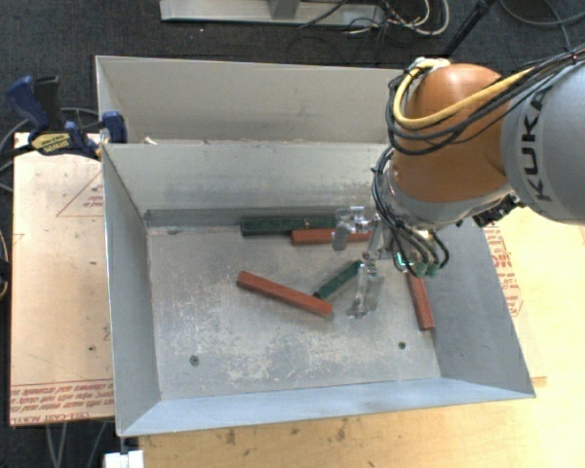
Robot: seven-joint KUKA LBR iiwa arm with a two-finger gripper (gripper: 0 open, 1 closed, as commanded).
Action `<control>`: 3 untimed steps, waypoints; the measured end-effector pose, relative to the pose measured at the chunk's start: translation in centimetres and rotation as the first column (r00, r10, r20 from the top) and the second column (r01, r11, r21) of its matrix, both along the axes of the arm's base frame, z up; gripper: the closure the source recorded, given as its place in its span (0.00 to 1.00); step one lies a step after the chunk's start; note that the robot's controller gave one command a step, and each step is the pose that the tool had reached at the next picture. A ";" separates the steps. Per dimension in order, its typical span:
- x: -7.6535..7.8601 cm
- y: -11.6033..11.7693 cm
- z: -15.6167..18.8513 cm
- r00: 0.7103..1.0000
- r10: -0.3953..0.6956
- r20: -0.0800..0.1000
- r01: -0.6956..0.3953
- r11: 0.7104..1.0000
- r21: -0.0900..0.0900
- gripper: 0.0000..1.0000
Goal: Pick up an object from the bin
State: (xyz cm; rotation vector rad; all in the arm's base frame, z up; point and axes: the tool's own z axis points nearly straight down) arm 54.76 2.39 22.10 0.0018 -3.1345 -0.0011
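My gripper hangs low in the right middle of the bin, open, with one metal finger toward the back wall and the other toward the front. A short dark green stick lies slanted just left of the front finger, near the gap but not gripped. A red-brown stick lies on the floor to its left, its right end close to the green one. A short red piece sits by the back finger.
A long dark green stick lies along the back wall, left of the red piece. Another red stick lies near the right wall, partly under the arm's orange cover and cables.
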 end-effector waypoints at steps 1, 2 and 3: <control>2.9 -3.6 -8.1 0.988 -0.152 0.003 0.152 0.988 -0.001 0.00; 3.7 -4.3 -15.5 0.999 -0.042 0.003 0.042 0.999 0.000 0.00; 3.9 -4.3 -15.0 0.999 -0.043 0.010 0.042 0.999 0.001 1.00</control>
